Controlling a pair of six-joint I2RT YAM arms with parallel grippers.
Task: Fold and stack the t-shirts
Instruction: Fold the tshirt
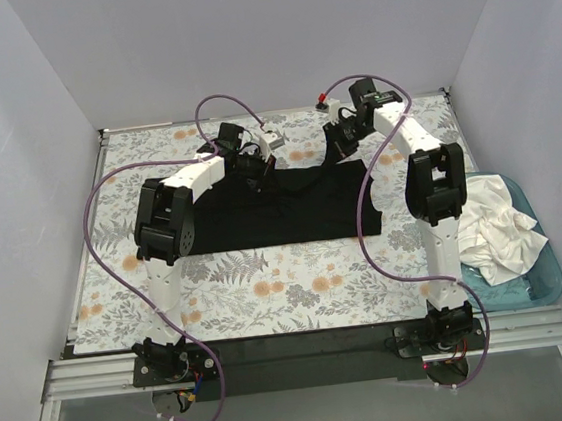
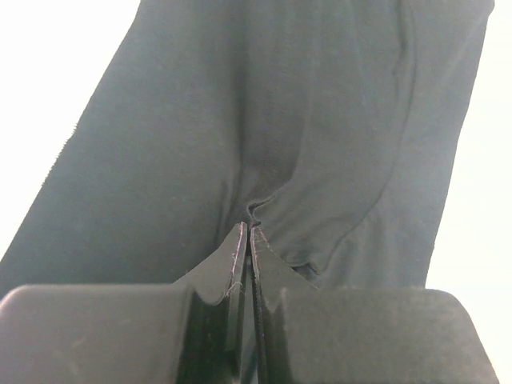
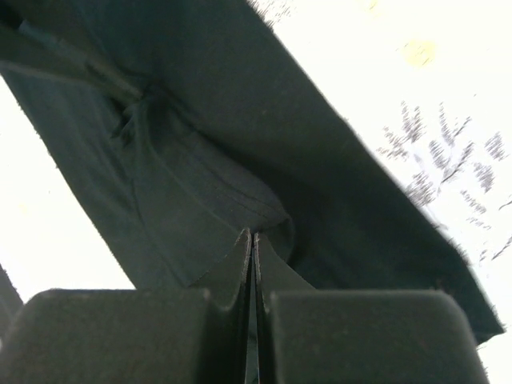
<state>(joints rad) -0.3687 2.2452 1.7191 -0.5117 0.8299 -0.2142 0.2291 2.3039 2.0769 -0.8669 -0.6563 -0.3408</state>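
Observation:
The black t-shirt [image 1: 271, 211] lies spread across the middle of the floral sheet. My left gripper [image 1: 259, 167] is shut on a pinch of cloth near its middle; in the left wrist view the cloth [image 2: 264, 144] hangs down from the pinched fingertips [image 2: 238, 244]. My right gripper [image 1: 338, 149] is shut on the far edge at the right, and the black cloth [image 3: 208, 184] drapes from its closed fingertips [image 3: 260, 248]. White t-shirts [image 1: 494, 228] lie crumpled in the teal tub at the right.
The grey-and-orange floral sheet [image 1: 268, 282] covers the table. The teal plastic tub [image 1: 544, 273] sits at the right edge beside the right arm. Grey walls close in the back and both sides. Purple cables loop from both arms.

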